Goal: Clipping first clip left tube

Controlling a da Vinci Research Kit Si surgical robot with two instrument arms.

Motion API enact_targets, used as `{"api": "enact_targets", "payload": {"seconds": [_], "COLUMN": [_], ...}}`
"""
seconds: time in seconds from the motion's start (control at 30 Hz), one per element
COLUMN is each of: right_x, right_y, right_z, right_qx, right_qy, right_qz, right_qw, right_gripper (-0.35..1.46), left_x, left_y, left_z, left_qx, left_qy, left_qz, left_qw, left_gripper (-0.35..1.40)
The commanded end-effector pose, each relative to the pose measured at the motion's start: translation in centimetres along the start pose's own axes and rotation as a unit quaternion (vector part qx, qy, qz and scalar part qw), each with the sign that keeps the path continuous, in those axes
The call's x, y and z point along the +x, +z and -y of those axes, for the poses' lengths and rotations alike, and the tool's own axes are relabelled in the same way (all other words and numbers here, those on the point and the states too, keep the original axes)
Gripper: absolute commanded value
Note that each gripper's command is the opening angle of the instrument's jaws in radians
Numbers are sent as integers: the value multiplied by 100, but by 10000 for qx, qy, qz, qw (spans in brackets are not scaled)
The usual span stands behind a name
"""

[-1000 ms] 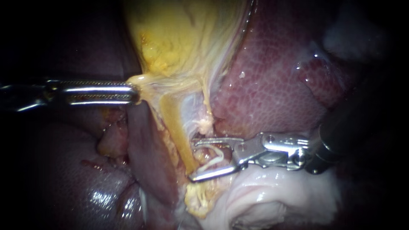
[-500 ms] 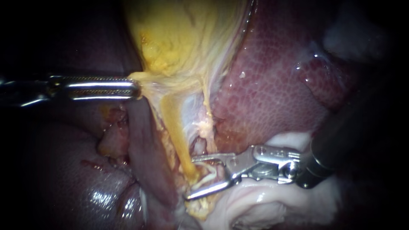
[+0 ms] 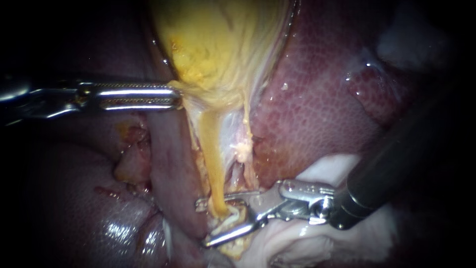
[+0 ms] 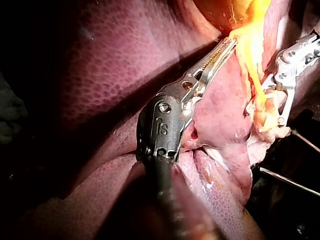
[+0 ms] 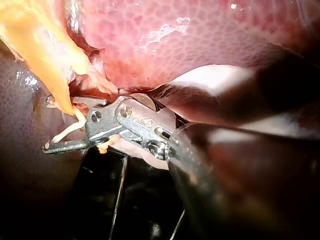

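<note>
The yellow gallbladder [image 3: 218, 44] is clamped by the left steel instrument [image 3: 174, 97]; a yellow tube [image 3: 213, 168] is straddled by the open jaws of the right instrument [image 3: 203, 223].

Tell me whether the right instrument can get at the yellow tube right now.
Probably yes: the right instrument has open jaws astride the yellow tube with nothing between; the left instrument grips the gallbladder well clear.

Mottled red liver [image 3: 317, 114] spreads beside the right instrument [image 3: 202, 223]; a pale white mass [image 3: 297, 238] lies under its shaft; the yellow gallbladder [image 3: 223, 44] sits beyond its tip.
</note>
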Motion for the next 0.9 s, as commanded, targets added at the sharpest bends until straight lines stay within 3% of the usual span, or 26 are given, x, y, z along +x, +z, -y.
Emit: {"api": "enact_targets", "payload": {"seconds": [0.03, 0.17, 0.23, 0.3, 0.43, 0.9], "right_x": [0, -2, -5, -8, -15, -18], "right_y": [1, 0, -10, -15, -15, -14], "right_z": [-1, -7, -9, -13, -21, -22], "right_qx": [-7, -1, 267, 193, 205, 205], "right_qy": [0, -2, 247, 249, 217, 239], "right_qz": [-3, -1, 112, 217, 231, 236], "right_qw": [10000, 10000, 9993, 9993, 9993, 9992], "right_gripper": [57, 48, 3, -35, -35, -35], "left_x": [0, 1, 1, 1, 1, 1], "left_y": [1, 0, -1, -2, -4, -6], "left_z": [0, 0, 1, 1, 0, 1], "left_qx": [-4, -3, -1, 3, 7, 10], "left_qy": [5, 5, 5, 6, 7, 7], "left_qz": [-6, -6, -6, -7, -8, -24], "left_qw": [10000, 10000, 10000, 10000, 10000, 10000], "left_gripper": [-35, -35, -35, -35, -35, -35]}}
